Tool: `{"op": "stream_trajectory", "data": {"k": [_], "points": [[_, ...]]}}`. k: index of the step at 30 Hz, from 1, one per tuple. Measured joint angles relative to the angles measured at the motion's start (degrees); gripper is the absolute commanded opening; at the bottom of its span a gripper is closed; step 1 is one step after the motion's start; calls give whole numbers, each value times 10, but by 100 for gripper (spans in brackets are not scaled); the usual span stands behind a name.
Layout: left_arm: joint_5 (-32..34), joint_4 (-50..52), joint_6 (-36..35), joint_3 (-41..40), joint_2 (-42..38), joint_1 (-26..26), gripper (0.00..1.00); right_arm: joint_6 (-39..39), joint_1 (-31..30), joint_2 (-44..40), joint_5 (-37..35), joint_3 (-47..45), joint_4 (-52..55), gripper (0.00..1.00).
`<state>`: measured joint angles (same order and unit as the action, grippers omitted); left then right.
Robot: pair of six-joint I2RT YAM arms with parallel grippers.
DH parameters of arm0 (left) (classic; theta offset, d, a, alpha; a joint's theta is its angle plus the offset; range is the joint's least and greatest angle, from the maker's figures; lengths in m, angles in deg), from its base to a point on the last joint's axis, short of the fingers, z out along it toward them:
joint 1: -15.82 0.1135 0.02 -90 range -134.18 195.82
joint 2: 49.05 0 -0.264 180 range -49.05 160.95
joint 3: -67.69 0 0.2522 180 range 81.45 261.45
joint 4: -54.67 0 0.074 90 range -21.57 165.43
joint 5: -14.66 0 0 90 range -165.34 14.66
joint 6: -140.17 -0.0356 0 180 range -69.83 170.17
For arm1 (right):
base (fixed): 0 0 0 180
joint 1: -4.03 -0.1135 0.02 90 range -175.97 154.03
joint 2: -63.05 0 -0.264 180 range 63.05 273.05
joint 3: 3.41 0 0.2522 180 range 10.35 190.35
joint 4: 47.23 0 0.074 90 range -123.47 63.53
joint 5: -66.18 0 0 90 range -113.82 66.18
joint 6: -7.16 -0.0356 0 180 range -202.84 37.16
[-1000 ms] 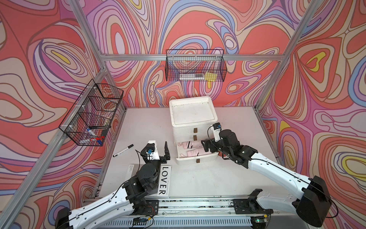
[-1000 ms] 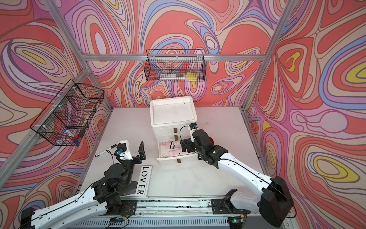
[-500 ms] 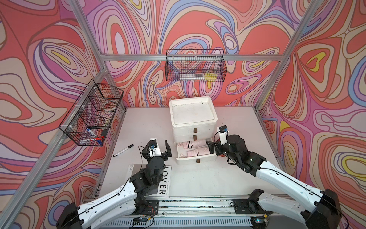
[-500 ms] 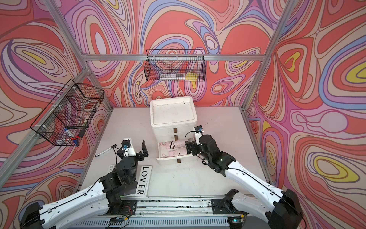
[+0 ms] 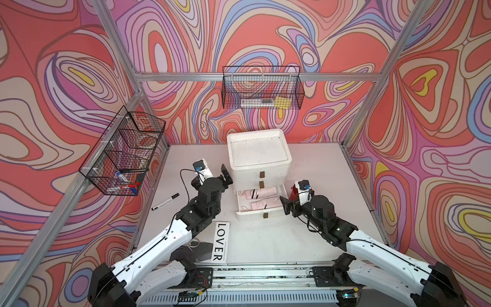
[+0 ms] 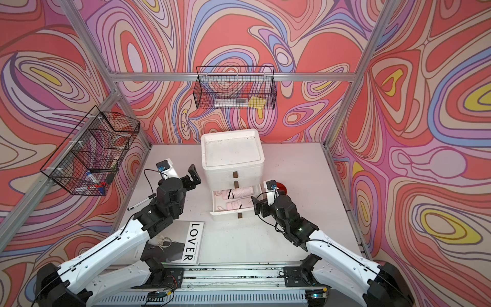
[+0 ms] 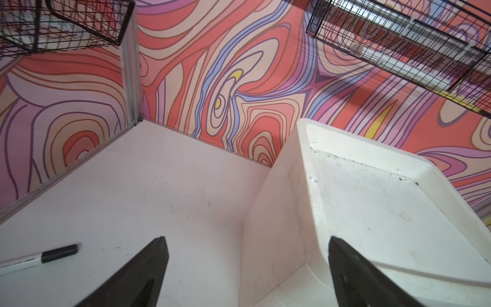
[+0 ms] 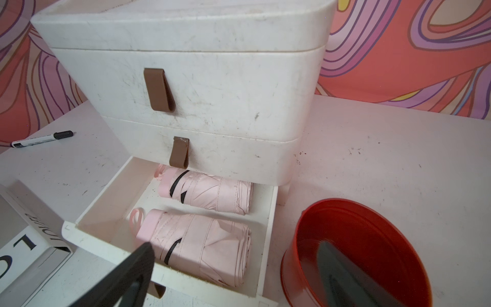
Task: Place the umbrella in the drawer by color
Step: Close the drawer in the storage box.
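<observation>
A white three-drawer cabinet [image 5: 259, 151] stands mid-table with its bottom drawer [image 5: 255, 212] pulled out. Two folded pink umbrellas [image 8: 210, 194] [image 8: 202, 247] lie side by side inside that drawer, and both show in both top views [image 5: 261, 192] [image 6: 237, 204]. My right gripper [image 8: 236, 247] is open and empty. It hovers at the drawer's front right corner [image 5: 289, 199], with one finger over the drawer front and the other over a red bowl [image 8: 358, 239]. My left gripper [image 7: 245, 243] is open and empty beside the cabinet's upper left edge [image 5: 211, 176].
A black-capped marker [image 5: 165, 202] lies left of the left arm. A "LOVER" book [image 5: 221, 243] sits near the front rail. The red bowl [image 5: 292, 192] stands right of the drawer. Wire baskets hang on the left wall [image 5: 122, 151] and the back wall [image 5: 263, 91].
My left gripper has risen and moved back from near the book to the cabinet's left side, opening a little wider. My right gripper has drawn back from the drawer towards the red bowl.
</observation>
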<state>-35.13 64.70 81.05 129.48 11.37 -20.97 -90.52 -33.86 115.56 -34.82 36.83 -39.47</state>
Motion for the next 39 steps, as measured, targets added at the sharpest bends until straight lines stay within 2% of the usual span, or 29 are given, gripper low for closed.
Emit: {"op": "stream_trajectory", "data": {"k": [4, 10, 13, 15, 18, 23, 26, 29, 33, 39], "points": [[-38, 40, 1, 134, 116, 19, 99, -1, 0, 0, 6, -1, -10, 98], [-84, 200, 32, 409, 319, 56, 99, -7, 0, -24, 22, -1, -2, 98], [-80, 261, 38, 471, 378, 63, 97, -11, 0, -51, 29, -1, 0, 98], [-69, 287, 37, 486, 402, 64, 90, -14, 0, -64, 34, -1, 0, 98], [-52, 313, 30, 487, 425, 66, 75, -19, 0, -77, 44, -1, 1, 98], [-46, 320, 15, 487, 432, 73, 38, -24, 0, -80, 60, -1, 4, 98], [-56, 318, 11, 487, 431, 76, 19, -25, 0, -80, 67, -1, 4, 98], [-78, 321, -5, 485, 425, 74, 10, -28, 0, -75, 77, -4, -7, 98], [-80, 321, 16, 476, 418, 72, 0, -33, 0, -50, 101, -17, -44, 98], [-64, 372, 71, 475, 403, 71, 0, -58, -13, 20, 117, -19, -57, 98]]}}
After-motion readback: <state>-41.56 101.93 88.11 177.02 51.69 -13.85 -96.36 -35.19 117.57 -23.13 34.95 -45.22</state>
